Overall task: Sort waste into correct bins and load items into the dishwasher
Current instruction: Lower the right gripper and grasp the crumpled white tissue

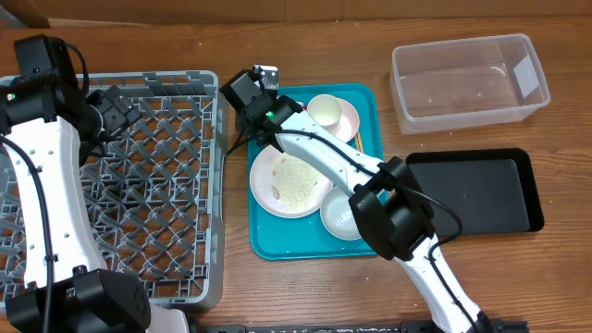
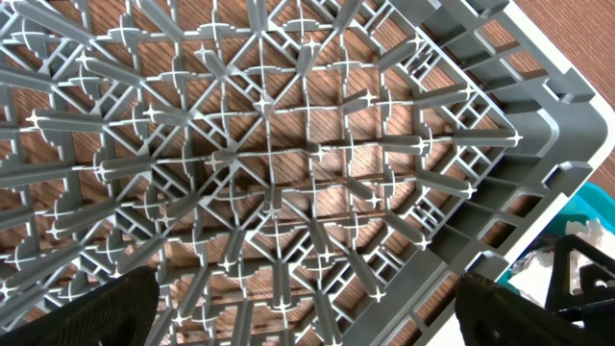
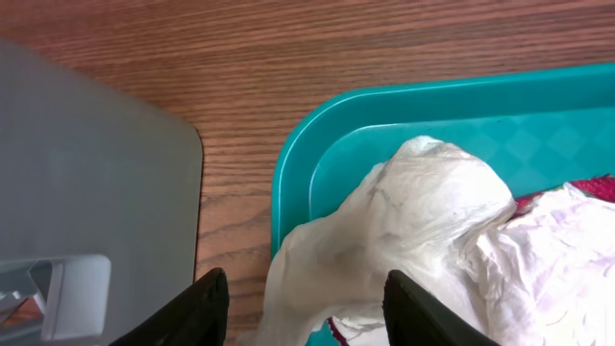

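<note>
Right fingers (image 3: 204, 312) part-spread, straddling the crumpled white paper napkin (image 3: 423, 211) in the far, rack-side corner of the flat teal plastic tray (image 3: 500, 125). Not clamped: one finger is clear of it. Small red shiny wrapper (image 3: 588, 185) peeks from under the napkin. Mid-tray: large white round plate (image 1: 264, 176) with whitish rice-like crumbs (image 1: 298, 180). Pale round bowl (image 1: 340, 217) sits near-right on the tray, small white cup (image 1: 324, 109) far side. Square grey lattice dish rack (image 1: 217, 185) sits just left of the tray; left fingers (image 2: 106, 308) wide open over its floor, holding nothing. Clear rectangular plastic tub (image 1: 462, 116) and shallow black rectangular tray (image 1: 481, 194) stand right of the tray on the wooden tabletop (image 1: 305, 37).
</note>
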Controlling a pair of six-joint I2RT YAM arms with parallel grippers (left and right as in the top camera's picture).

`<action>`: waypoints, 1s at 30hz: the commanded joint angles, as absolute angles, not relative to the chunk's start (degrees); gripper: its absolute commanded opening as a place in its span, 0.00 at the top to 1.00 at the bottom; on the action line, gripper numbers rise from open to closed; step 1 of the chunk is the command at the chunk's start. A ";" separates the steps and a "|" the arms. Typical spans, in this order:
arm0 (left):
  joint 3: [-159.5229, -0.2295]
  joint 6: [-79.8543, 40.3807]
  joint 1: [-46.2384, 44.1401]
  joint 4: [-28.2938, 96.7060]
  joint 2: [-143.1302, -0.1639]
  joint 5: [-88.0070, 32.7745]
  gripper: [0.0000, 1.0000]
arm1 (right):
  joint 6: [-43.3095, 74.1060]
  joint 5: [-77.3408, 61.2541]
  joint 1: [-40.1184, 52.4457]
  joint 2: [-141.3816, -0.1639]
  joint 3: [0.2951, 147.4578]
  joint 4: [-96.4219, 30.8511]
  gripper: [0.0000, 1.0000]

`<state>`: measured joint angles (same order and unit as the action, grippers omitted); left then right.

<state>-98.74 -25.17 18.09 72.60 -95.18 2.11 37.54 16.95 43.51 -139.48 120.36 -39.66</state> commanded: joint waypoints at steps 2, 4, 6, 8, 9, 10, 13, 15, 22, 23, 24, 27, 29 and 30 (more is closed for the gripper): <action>-100.01 -25.76 17.98 72.58 -95.48 1.83 0.00 | 39.09 18.20 43.51 -141.18 119.98 -39.59 0.47; -100.01 -25.76 17.98 72.55 -95.48 1.83 0.00 | 39.11 18.15 43.51 -141.25 119.98 -39.94 0.51; -100.01 -25.76 17.98 72.58 -95.48 1.83 0.00 | 39.20 17.91 43.53 -141.25 119.98 -40.10 0.55; -100.01 -25.76 17.98 72.58 -95.48 1.83 0.00 | 39.53 17.72 43.75 -141.25 119.98 -40.12 0.57; -100.01 -25.76 17.98 72.58 -95.48 1.83 0.00 | 39.51 17.74 43.90 -141.25 119.98 -40.14 0.58; -100.01 -25.76 17.98 72.55 -95.48 1.85 0.00 | 39.51 17.74 44.10 -141.25 119.98 -40.16 0.60; -100.01 -25.76 17.98 72.58 -95.48 1.83 0.00 | 39.48 17.76 44.60 -141.21 120.07 -40.16 0.66; -100.01 -25.76 17.98 72.58 -95.48 1.83 0.00 | 39.48 17.76 44.69 -141.03 120.18 -40.18 0.71; -100.01 -25.76 17.98 72.58 -95.48 1.83 0.00 | 39.51 17.78 44.66 -140.66 123.15 -43.86 0.96; -100.01 -25.76 17.98 72.58 -95.48 1.83 0.00 | 39.51 17.78 44.66 -140.57 123.50 -44.25 0.96; -100.01 -25.76 17.98 72.55 -95.48 1.83 0.00 | 39.48 17.78 44.66 -140.44 123.63 -44.40 0.96; -100.01 -25.76 17.98 72.58 -95.48 1.85 0.00 | 39.53 17.76 44.66 -139.46 123.63 -45.19 0.96; -100.01 -25.76 17.98 72.55 -95.48 1.83 0.00 | 39.75 17.76 44.66 -138.45 123.63 -45.74 0.96; -100.01 -25.76 17.98 72.55 -95.48 1.83 0.00 | 40.12 17.76 44.66 -137.80 123.63 -45.95 0.96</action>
<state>-98.74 -25.17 18.11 72.60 -95.18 2.11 39.42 16.93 44.62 -140.53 121.73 -45.67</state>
